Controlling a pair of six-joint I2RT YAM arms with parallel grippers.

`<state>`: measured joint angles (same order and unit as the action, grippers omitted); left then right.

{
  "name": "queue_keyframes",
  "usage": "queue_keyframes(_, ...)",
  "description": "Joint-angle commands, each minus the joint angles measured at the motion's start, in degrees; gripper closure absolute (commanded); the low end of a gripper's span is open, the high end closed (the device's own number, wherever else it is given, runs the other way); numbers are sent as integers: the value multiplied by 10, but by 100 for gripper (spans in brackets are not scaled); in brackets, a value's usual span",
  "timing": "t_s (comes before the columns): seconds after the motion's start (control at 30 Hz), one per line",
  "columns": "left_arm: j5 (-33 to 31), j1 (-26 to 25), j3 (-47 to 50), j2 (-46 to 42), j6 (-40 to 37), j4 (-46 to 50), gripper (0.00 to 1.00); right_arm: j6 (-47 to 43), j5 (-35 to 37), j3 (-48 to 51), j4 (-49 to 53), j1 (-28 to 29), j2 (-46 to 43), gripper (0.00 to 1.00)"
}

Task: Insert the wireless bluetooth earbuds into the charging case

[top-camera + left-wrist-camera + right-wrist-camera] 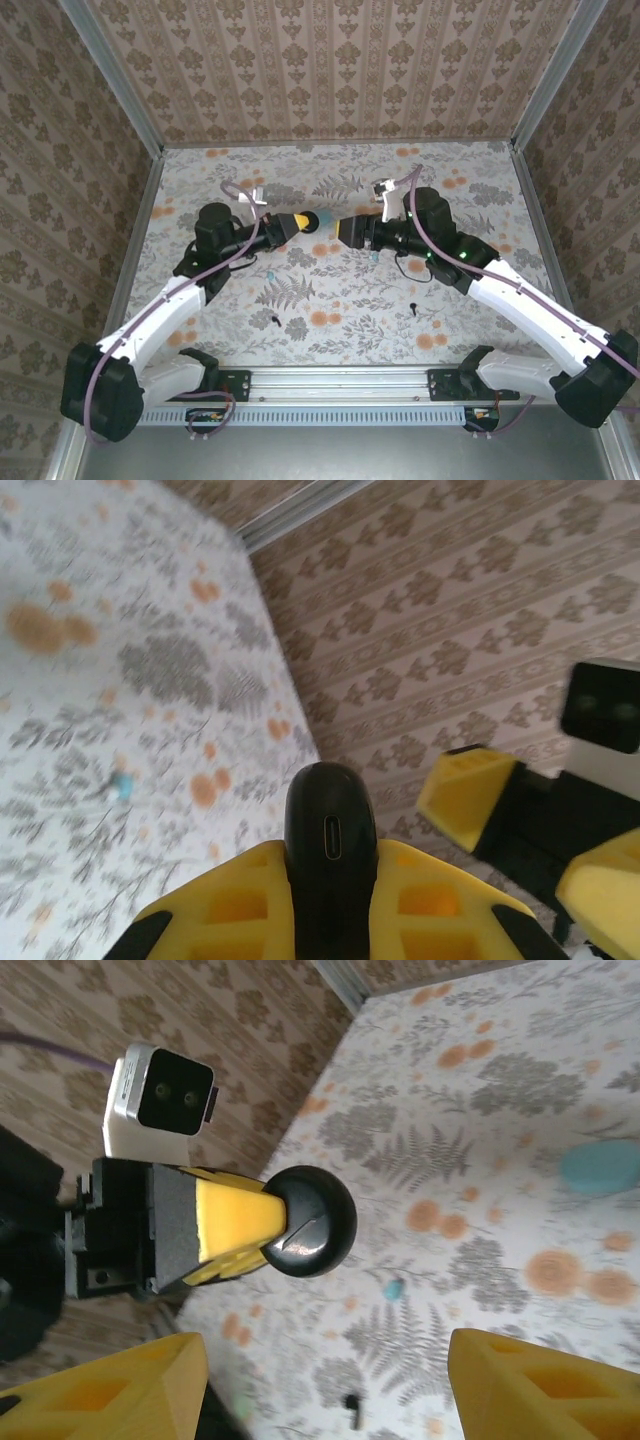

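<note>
My left gripper (298, 222) is shut on the black charging case (332, 825), which sticks out past its yellow fingers (240, 890) with the port side towards the wrist camera. The case (310, 1220) hangs above the table, closed as far as I can tell. Facing it at a short gap, my right gripper (342, 231) is open with nothing between its fingers (545, 1390). On the table lie the earbuds: a turquoise one (268, 272) on the left, another (373, 256) under the right arm, and two black ones (275, 320) (412, 308) nearer the front.
A larger turquoise object (598, 1167) lies on the floral table (330, 300) beyond the grippers. Patterned walls (330, 70) close off the back and both sides. The arm bases stand on the rail (340, 382) at the near edge.
</note>
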<state>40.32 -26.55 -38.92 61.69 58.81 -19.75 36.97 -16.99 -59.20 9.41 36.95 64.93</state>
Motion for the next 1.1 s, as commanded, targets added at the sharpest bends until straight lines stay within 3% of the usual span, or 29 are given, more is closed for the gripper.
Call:
queue_keyframes(0.0,-14,1,-15,-14,20,-87,100,116,-50,7,-96,-7,15,36)
queue_keyframes(0.37,-74,-9,-18,-25,63,-144,100,259,-61,8,-285,-13,88,45)
queue_keyframes(0.57,-99,-23,-11,-32,81,-168,100,281,-60,10,-313,-12,107,48)
queue_keyframes(0.77,-115,-29,1,-31,104,-194,100,292,-67,9,-340,-13,119,57)
queue_keyframes(1.07,-129,-41,14,-17,128,-230,100,304,-72,9,-368,-10,134,58)
